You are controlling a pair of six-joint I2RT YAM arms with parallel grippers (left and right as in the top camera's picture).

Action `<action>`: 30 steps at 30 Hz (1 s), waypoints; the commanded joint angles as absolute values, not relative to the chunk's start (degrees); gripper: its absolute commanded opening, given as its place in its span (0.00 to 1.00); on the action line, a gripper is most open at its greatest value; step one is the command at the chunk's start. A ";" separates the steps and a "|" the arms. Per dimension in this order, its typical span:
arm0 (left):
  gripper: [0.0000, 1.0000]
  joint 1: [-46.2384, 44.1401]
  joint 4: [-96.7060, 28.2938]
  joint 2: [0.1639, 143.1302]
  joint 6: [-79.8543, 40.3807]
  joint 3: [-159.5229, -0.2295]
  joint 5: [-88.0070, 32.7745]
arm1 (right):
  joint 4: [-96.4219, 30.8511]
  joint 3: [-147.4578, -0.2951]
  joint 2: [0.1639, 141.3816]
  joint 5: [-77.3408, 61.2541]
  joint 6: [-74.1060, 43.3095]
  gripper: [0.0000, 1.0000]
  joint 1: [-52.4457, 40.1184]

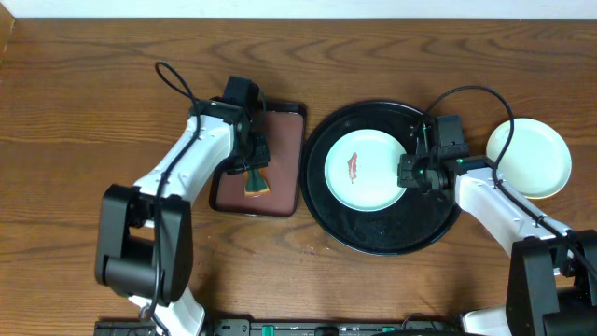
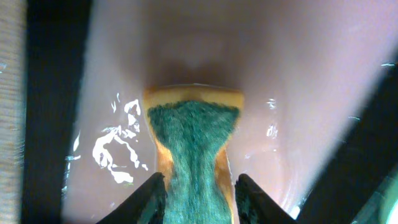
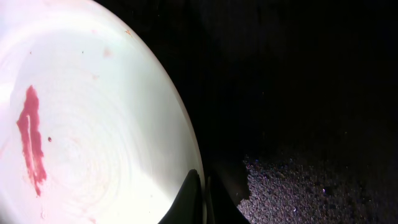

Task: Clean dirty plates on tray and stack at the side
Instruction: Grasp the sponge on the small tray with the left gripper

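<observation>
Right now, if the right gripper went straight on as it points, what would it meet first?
Probably the rim of the smeared mint-green plate, which the shut right gripper points at. Depth is unclear; it might land on the black tray just beside it.

Left hand (image 2: 198, 194) pinches sponge (image 2: 194, 130) at its waist, green scrub side up, yellow foam at far end, over glossy brown tray (image 2: 298, 68); worktop (image 2: 11, 93) at left edge.
</observation>
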State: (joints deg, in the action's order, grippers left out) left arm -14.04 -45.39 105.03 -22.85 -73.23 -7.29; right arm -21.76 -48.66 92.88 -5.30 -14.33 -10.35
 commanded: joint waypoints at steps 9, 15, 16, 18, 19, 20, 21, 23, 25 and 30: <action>0.40 -14.85 -45.98 108.29 -24.34 -69.58 -10.37 | -21.85 -49.41 92.92 -4.78 -14.17 0.01 -10.98; 0.39 -16.99 -45.74 110.13 -24.73 -68.55 -12.43 | -21.71 -49.41 92.92 -4.75 -14.76 0.01 -10.98; 0.34 -17.10 -45.65 110.19 -24.71 -68.55 -12.40 | -21.65 -49.41 92.92 -4.75 -14.76 0.01 -10.98; 0.19 -17.12 -45.52 110.17 -24.71 -68.55 -11.92 | -21.63 -49.41 92.92 -4.75 -14.79 0.01 -10.98; 0.08 -17.12 -45.39 110.17 -24.73 -68.55 -10.79 | -21.63 -49.41 92.92 -4.78 -14.79 0.01 -10.98; 0.08 -17.10 -45.34 110.17 -24.71 -68.55 -9.26 | -21.65 -49.41 92.92 -4.78 -14.81 0.01 -10.98; 0.08 -17.10 -45.34 110.17 -24.67 -68.58 -7.05 | -21.63 -49.41 92.92 -4.75 -15.03 0.01 -10.98; 0.07 -16.45 -46.09 109.93 -23.62 -69.49 -4.47 | -21.61 -49.41 92.92 -4.78 -15.86 0.01 -10.98; 0.08 -15.77 -47.46 109.67 -23.64 -71.13 -4.49 | -21.54 -49.41 92.92 -4.75 -15.86 0.01 -10.98; 0.40 -14.52 -49.84 108.22 -23.64 -75.18 -5.32 | -21.43 -49.41 92.92 -4.75 -15.86 0.01 -10.98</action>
State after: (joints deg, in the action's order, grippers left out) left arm -15.53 -49.43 109.40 -23.94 -71.57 -6.94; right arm -21.58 -48.66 92.88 -5.30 -15.11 -10.37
